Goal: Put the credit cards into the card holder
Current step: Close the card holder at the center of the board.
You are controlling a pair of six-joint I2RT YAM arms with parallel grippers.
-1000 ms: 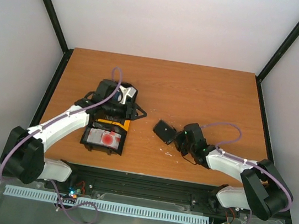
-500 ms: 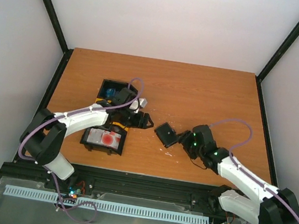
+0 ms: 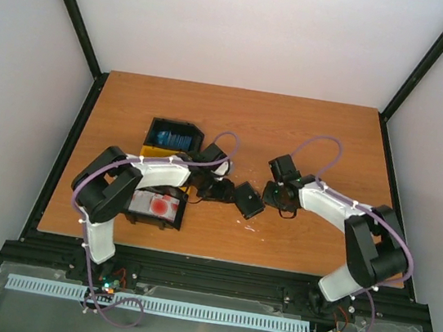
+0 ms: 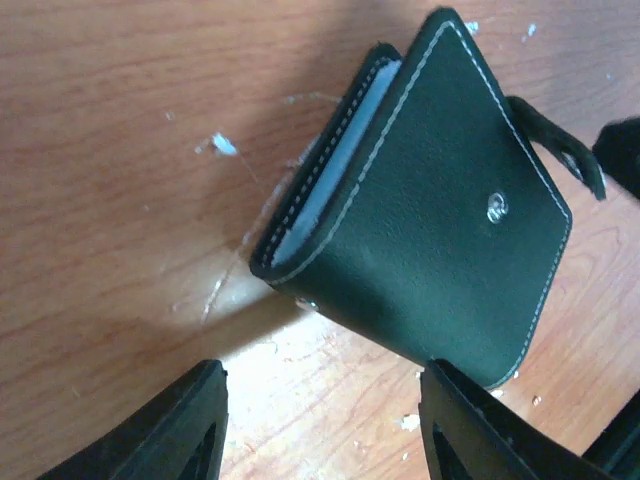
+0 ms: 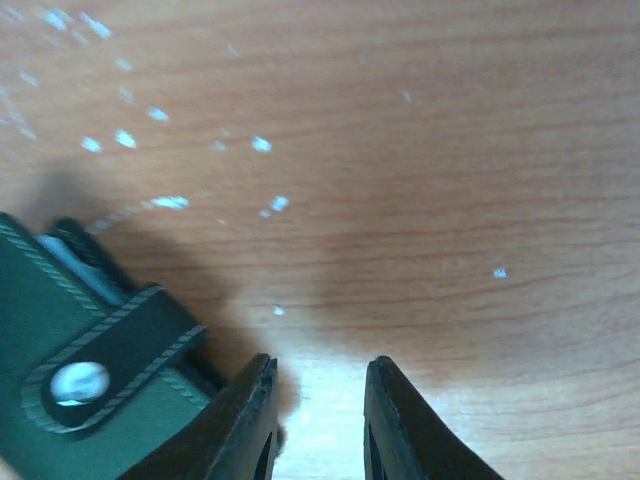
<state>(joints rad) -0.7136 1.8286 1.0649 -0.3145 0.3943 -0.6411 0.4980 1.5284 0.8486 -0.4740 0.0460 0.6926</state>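
The card holder [image 3: 247,199] lies folded on the counter [image 3: 324,139] between the two claws, its snap tab [image 5: 110,365] undone and lying just beside the right claw [image 5: 318,425], whose fingers stand a narrow gap apart with nothing between them. The left claw [image 4: 320,425] is spread wide and empty, just short of the holder. Blue credit cards [image 3: 172,138] sit in the far black bin [image 3: 176,123], and a white, red-blotched card [image 3: 158,205] lies in the near bin [image 3: 147,222].

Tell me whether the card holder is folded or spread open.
Folded, but unsnapped: in the left wrist view the card holder lies with halves together, its stud bare, the snap tab loose.
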